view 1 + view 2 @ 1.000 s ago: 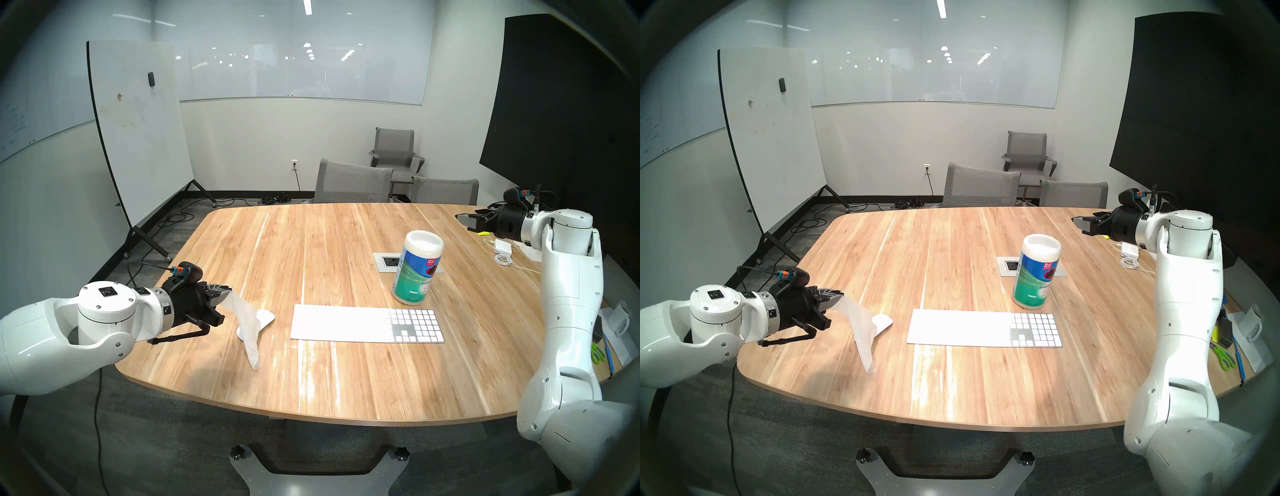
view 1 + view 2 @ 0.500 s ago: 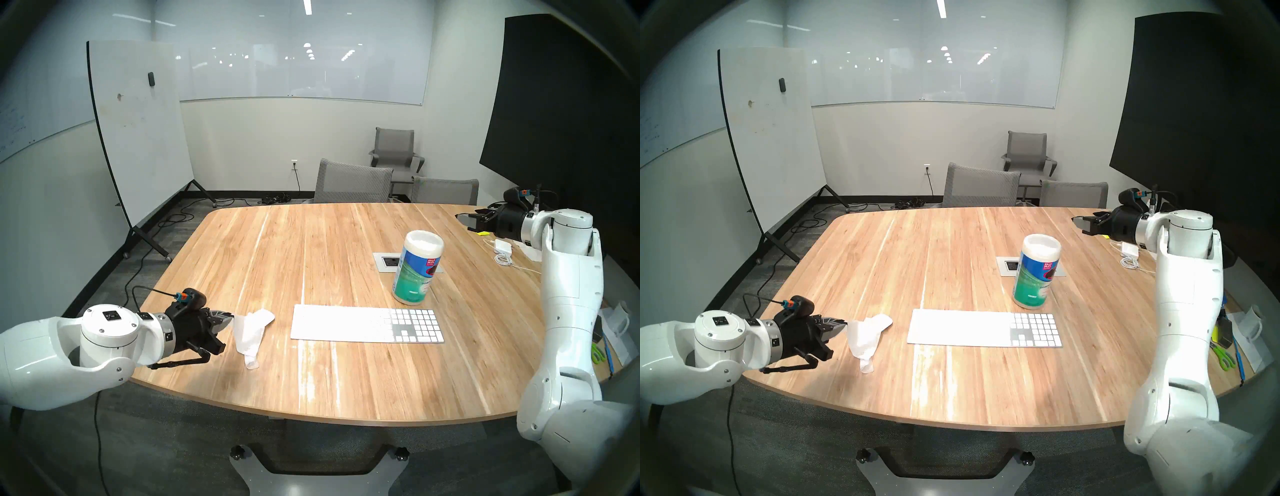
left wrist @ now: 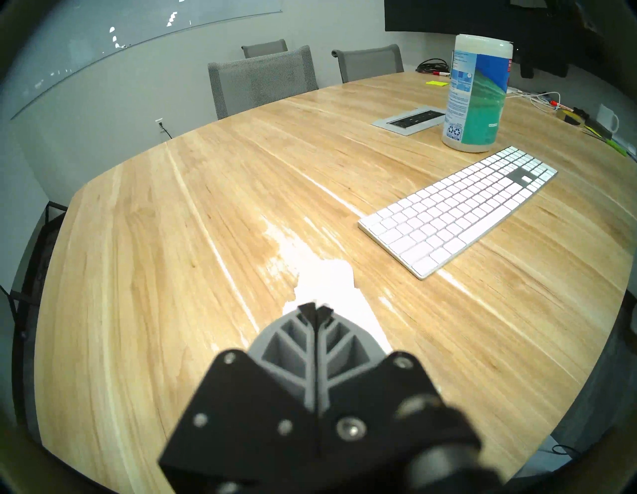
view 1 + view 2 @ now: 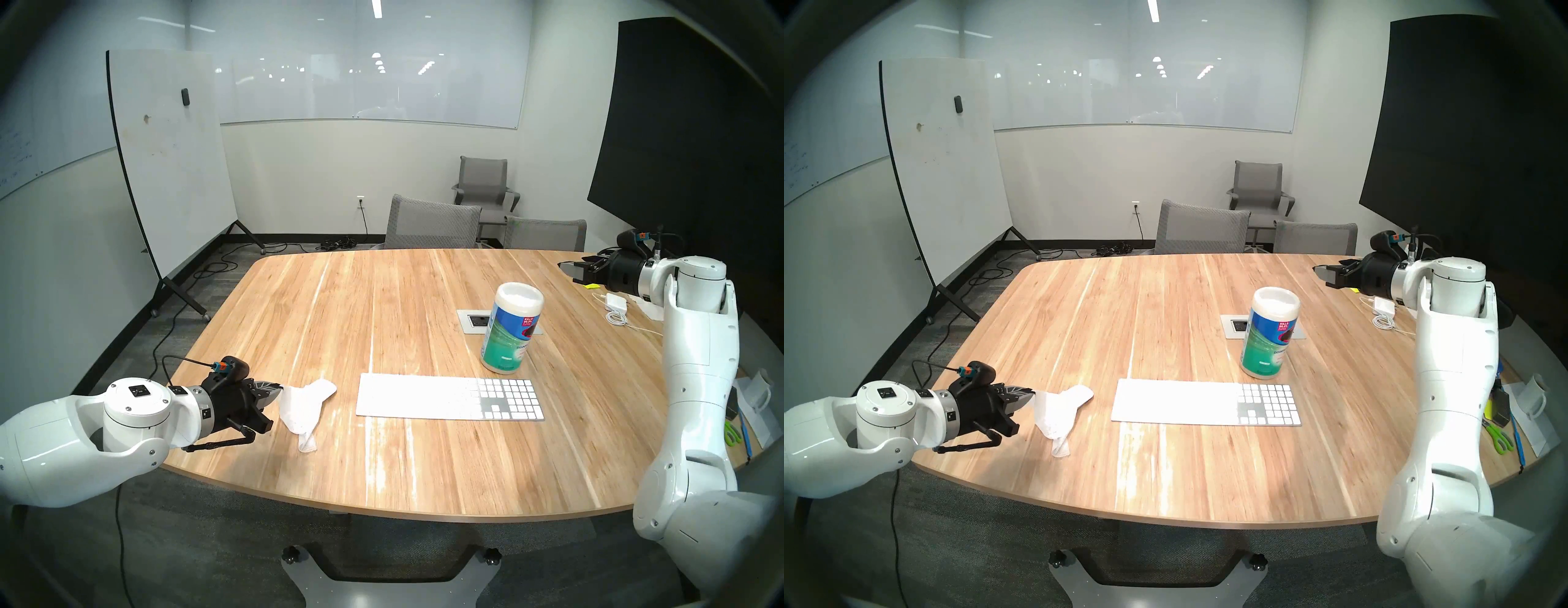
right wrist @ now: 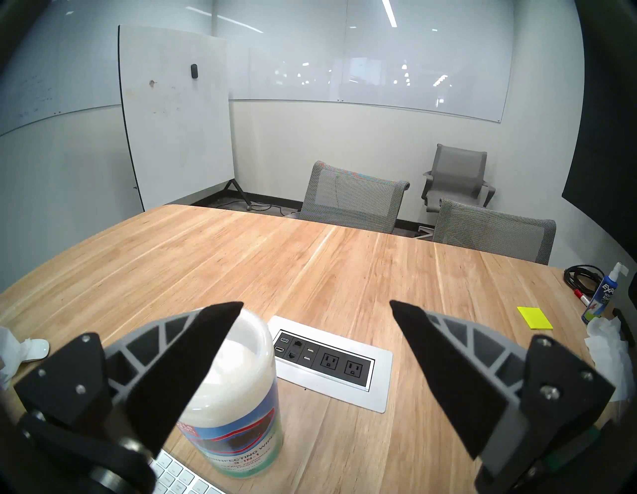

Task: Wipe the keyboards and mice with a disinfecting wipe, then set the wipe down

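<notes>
White wipe (image 4: pixel 302 407) draped over mouse (image 4: pixel 326 387) | left pincer (image 4: pixel 278 388) pinching it | right pincer (image 5: pixel 316 307) spread

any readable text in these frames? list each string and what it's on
"DISINFECTING WIPES", "3-IN-1" below it, partly cut off: wipes canister, front label, right wrist view.
"KILLS 99.9%": red patch on the same canister, head view, barely legible.
"EXPO": spray bottle at the table's far right edge; its lower lines are blurred.
Canister's back-label fine print, keyboard key legends, whiteboard scribbles: too small to read.
</notes>
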